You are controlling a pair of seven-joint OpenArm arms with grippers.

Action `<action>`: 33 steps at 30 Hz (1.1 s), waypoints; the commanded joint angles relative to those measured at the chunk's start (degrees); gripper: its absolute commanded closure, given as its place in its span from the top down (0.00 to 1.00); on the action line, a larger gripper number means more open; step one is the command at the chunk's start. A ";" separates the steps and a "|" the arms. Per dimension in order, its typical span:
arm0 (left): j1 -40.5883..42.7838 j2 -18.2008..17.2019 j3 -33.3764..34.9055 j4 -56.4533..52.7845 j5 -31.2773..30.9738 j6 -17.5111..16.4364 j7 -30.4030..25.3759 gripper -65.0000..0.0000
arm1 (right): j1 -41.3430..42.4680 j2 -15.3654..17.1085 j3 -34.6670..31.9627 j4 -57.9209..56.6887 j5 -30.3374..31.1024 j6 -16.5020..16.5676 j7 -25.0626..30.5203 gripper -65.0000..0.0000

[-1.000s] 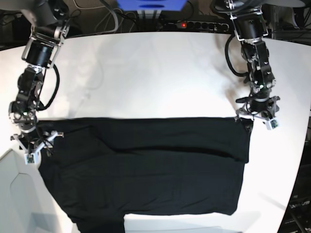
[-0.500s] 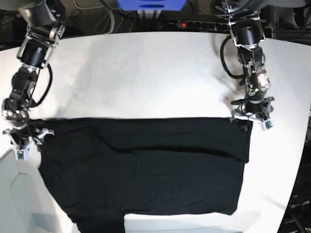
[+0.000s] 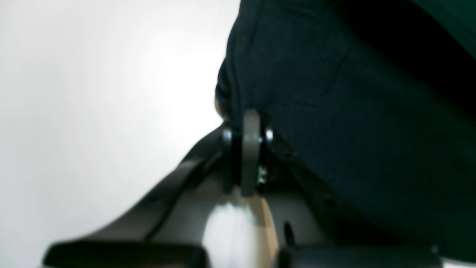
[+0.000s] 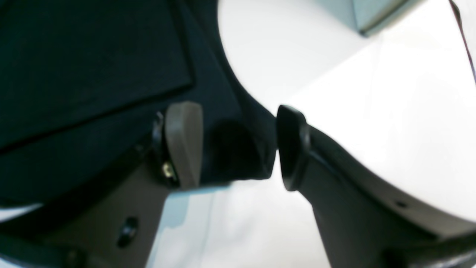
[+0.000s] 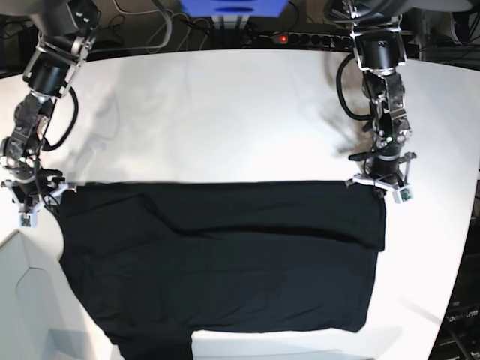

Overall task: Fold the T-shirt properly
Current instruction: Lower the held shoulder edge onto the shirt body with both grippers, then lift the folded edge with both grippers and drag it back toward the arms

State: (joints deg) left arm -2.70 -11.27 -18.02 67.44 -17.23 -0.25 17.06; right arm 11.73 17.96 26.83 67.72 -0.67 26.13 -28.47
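The black T-shirt (image 5: 225, 262) lies spread flat on the white table (image 5: 225, 112), with its long straight edge on the far side. My left gripper (image 5: 379, 182) sits at the shirt's far right corner. In the left wrist view this gripper (image 3: 248, 124) is shut, with the edge of the T-shirt (image 3: 353, 111) pinched between its fingers. My right gripper (image 5: 31, 199) is at the far left corner. In the right wrist view it (image 4: 238, 149) stands open, a corner of the T-shirt (image 4: 93, 74) lying between its two fingers, untouched by the right one.
A power strip (image 5: 300, 36) with a red light, a blue box (image 5: 232, 7) and cables lie behind the table's far edge. A white panel (image 5: 22, 300) stands at the lower left. The table's edge runs close past the shirt on the right.
The left gripper has shut on the shirt's far right corner. The right gripper has shifted left and farther back to the far left corner, staying open.
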 commanded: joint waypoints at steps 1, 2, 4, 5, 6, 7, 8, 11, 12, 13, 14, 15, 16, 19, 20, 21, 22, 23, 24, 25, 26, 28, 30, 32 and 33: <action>-0.07 -0.47 -0.22 0.30 0.14 -0.06 1.53 0.01 | 0.71 1.08 0.29 0.89 0.53 0.11 0.91 0.50; -0.07 -0.56 -0.22 0.30 0.14 -0.06 1.62 0.01 | 0.71 1.08 0.38 0.54 0.53 0.11 0.91 0.50; 0.02 -0.56 -0.22 0.30 0.14 -0.06 1.80 0.01 | 0.80 1.08 1.79 -1.22 0.53 0.11 0.91 0.50; 0.02 -0.64 -0.22 0.30 0.14 -0.06 1.80 0.01 | 0.80 1.08 2.58 -2.10 0.53 0.11 0.91 0.50; 0.02 -0.73 -0.22 0.30 0.14 -0.06 1.71 0.01 | 0.89 1.08 3.28 -3.24 0.53 0.11 0.91 0.50; 0.02 -0.73 -0.22 0.30 0.14 -0.06 1.71 0.01 | 0.89 1.08 3.72 -4.12 0.53 0.11 0.91 0.50; 0.11 -0.73 -0.22 0.30 0.14 -0.06 1.71 0.01 | 0.89 1.08 3.98 -5.09 0.53 0.11 1.00 0.50; 0.90 -0.82 -0.22 0.38 0.14 -0.06 1.62 0.01 | 0.54 1.08 4.07 -5.97 0.53 0.11 2.31 0.49; 1.16 -0.82 -0.22 0.38 0.14 -0.06 1.80 0.01 | -0.52 1.08 4.07 -6.14 0.53 0.11 2.75 0.49; 1.34 -0.82 -0.22 0.38 0.14 -0.06 1.71 0.01 | -1.40 1.08 3.90 -5.97 0.53 0.11 3.11 0.47; 1.42 -0.82 -0.22 0.38 0.22 -0.06 1.71 0.01 | -1.84 0.99 3.81 -6.05 0.53 0.11 3.63 0.45; 1.78 -0.82 -0.22 0.38 0.22 -0.06 1.71 0.01 | -2.10 0.99 3.81 -6.14 0.53 0.11 3.99 0.40; 2.04 -0.91 -0.22 0.38 0.22 -0.06 1.53 0.01 | -2.36 0.90 3.81 -6.14 0.53 0.11 4.25 0.35; 2.48 -0.91 -0.22 0.38 0.31 -0.06 1.53 0.01 | -2.72 0.99 3.81 -6.14 0.53 0.11 3.99 0.13; 2.48 -0.91 -0.22 0.38 0.49 -0.06 1.80 0.01 | -3.15 0.99 3.81 -6.14 0.53 0.11 4.07 0.06; 2.57 -0.91 -0.22 0.38 0.49 -0.06 1.89 0.01 | -3.33 1.08 3.72 -6.05 0.53 0.11 4.07 0.00; 2.66 -0.91 -0.22 0.56 0.49 -0.06 1.89 0.01 | -3.42 1.08 3.72 -5.70 0.53 0.11 3.99 0.00; 3.18 -0.91 -0.22 1.00 0.49 -0.06 1.97 0.01 | -3.59 1.08 3.81 -5.35 0.53 0.20 3.90 0.00; 3.97 -0.91 -0.22 1.44 0.14 -0.06 1.97 0.01 | -4.03 1.08 3.98 -4.38 0.53 0.20 3.81 0.00; 4.50 -0.91 -0.22 2.41 0.14 -0.06 1.97 0.01 | -5.18 1.08 4.07 -3.15 0.53 0.20 3.81 0.00; 5.03 -0.91 -0.22 3.64 0.14 -0.06 1.97 0.01 | -6.41 1.25 4.07 -1.48 0.53 0.20 3.81 0.00; 7.14 -0.91 -0.22 6.54 0.14 -0.06 1.97 0.01 | -8.61 1.69 4.07 2.03 0.53 0.20 3.81 0.00; 8.99 -0.91 -0.31 9.35 0.14 -0.06 1.97 0.01 | -10.98 1.52 4.07 5.55 0.53 0.20 3.81 0.00; 11.36 -0.91 -0.31 11.81 0.14 -0.06 1.97 0.01 | -13.62 1.43 4.07 8.89 0.53 0.20 3.81 0.00; 12.50 -0.91 -0.31 12.96 0.14 -0.06 1.97 0.01 | -14.94 1.43 4.16 10.39 0.62 0.20 3.81 0.00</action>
State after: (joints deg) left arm 9.82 -11.57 -18.15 79.79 -17.28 -0.69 18.65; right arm -3.75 18.09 30.57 77.12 -0.43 26.39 -25.93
